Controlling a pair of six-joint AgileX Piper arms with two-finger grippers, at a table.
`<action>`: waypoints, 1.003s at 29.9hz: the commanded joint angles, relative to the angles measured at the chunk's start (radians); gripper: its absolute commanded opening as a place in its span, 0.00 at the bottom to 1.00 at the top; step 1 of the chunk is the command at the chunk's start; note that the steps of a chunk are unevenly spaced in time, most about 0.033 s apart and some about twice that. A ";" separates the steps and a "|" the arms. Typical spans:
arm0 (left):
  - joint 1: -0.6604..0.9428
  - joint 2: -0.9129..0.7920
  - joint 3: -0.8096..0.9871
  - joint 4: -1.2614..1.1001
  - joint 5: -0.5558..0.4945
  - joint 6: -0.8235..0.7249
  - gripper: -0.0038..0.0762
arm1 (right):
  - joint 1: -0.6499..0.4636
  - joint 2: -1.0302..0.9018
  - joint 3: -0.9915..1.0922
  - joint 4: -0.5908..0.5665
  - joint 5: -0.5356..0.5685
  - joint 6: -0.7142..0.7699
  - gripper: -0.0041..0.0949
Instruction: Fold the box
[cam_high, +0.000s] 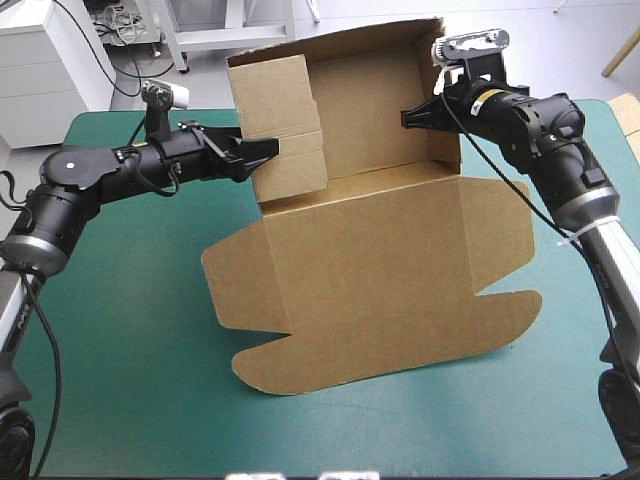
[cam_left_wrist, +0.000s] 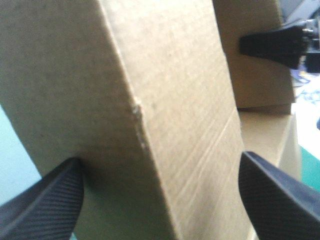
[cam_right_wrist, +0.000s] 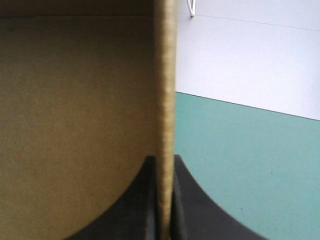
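**Box half-erected, both arms at its side walls.** The box (cam_high: 370, 260) is sitting toward the far edge of the table (cam_high: 120, 330), with its walls standing and its lid panel (cam_high: 380, 320) lying flat toward the near edge. The right gripper (cam_high: 412, 117) is pinching the right wall (cam_high: 445, 145), fingers all but closed on the board, apparently bracing it upright. The left gripper (cam_high: 268, 150) is straddling the doubled left wall (cam_high: 280, 100) with fingers spread apart and gripping nothing. It is probably positioned to press or tuck that wall inward.
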 joint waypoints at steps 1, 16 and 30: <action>-0.085 -0.035 -0.116 0.228 -0.143 -0.280 0.73 | 0.002 -0.040 -0.033 0.004 -0.134 0.025 0.03; -0.351 0.085 -0.382 1.235 -0.180 -1.126 0.56 | 0.002 -0.040 -0.033 -0.038 -0.196 0.102 0.03; -0.388 0.087 -0.384 1.294 -0.214 -1.237 0.07 | 0.002 -0.038 -0.033 -0.035 -0.173 0.095 0.03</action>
